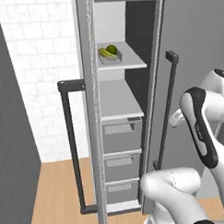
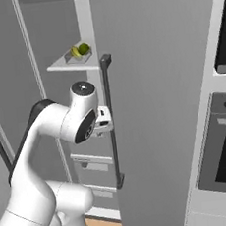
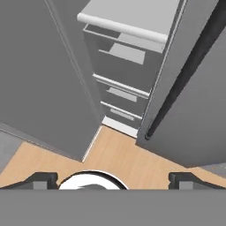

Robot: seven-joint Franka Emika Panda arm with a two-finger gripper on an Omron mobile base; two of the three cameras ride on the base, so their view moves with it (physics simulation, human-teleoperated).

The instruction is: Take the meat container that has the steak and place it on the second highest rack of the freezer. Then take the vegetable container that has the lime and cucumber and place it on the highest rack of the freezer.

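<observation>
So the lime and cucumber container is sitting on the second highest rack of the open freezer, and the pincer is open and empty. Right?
Not quite. The container with the lime and cucumber sits on the highest rack of the freezer, as the left base view shows; the second highest rack below it is bare. The rest holds: the pincer is open and empty.

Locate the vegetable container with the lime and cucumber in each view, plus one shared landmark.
Left base view: vegetable container upper centre, on a freezer shelf.
Right base view: upper left, on the same shelf.
Hand view: not in it.
Shared landmark: the dark door handle right of the opening.
</observation>
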